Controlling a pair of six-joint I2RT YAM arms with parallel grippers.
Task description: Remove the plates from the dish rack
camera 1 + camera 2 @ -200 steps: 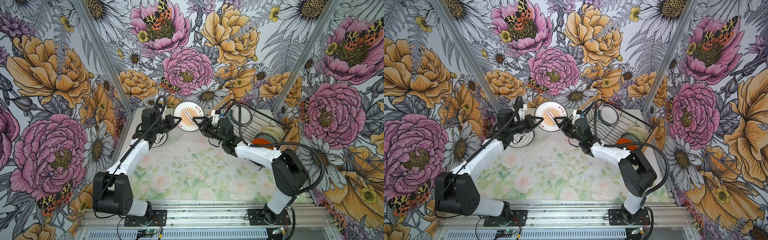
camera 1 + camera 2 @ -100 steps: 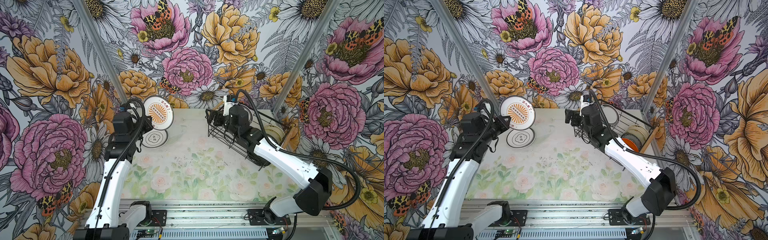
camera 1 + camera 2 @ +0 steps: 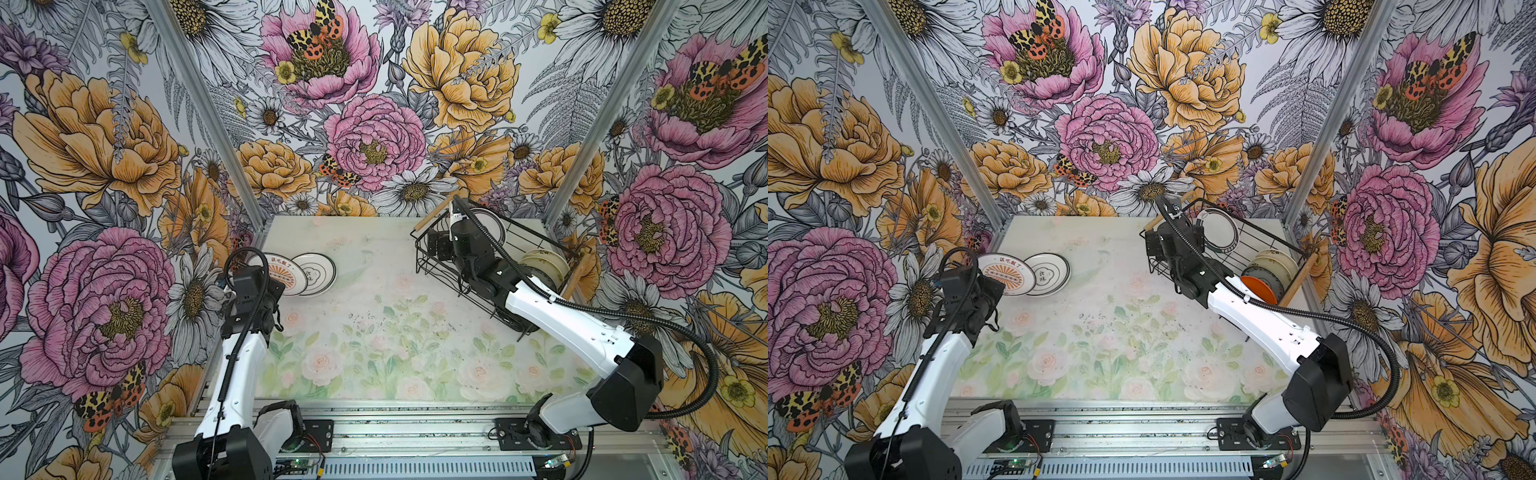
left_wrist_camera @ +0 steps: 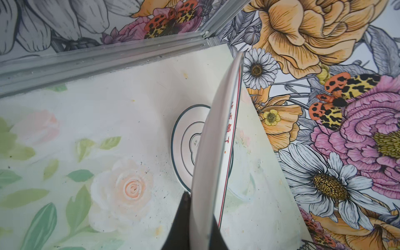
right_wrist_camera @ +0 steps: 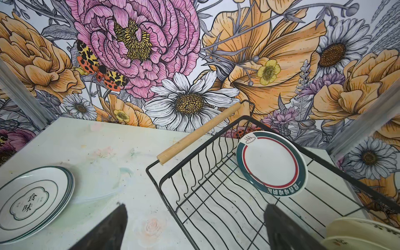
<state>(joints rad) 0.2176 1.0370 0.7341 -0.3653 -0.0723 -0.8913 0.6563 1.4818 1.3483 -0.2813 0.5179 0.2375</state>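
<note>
On the tabletop (image 3: 374, 332) at 10 o'clock, your left gripper (image 4: 200, 207) has lowered the pinched sunburst plate (image 3: 282, 272); right gripper (image 5: 195, 207) gapes wide.

- The table (image 3: 374, 332) has a pale top printed with faded roses and green leaves, flecked with dark specks.
- A stack of white plates (image 3: 318, 274) with dark rims lies flat near its far left corner.
- The dish rack (image 5: 199, 134) stands at its far right.

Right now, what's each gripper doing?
Left gripper: shut on the sunburst plate.
Right gripper: open, empty, at the rack.
</note>
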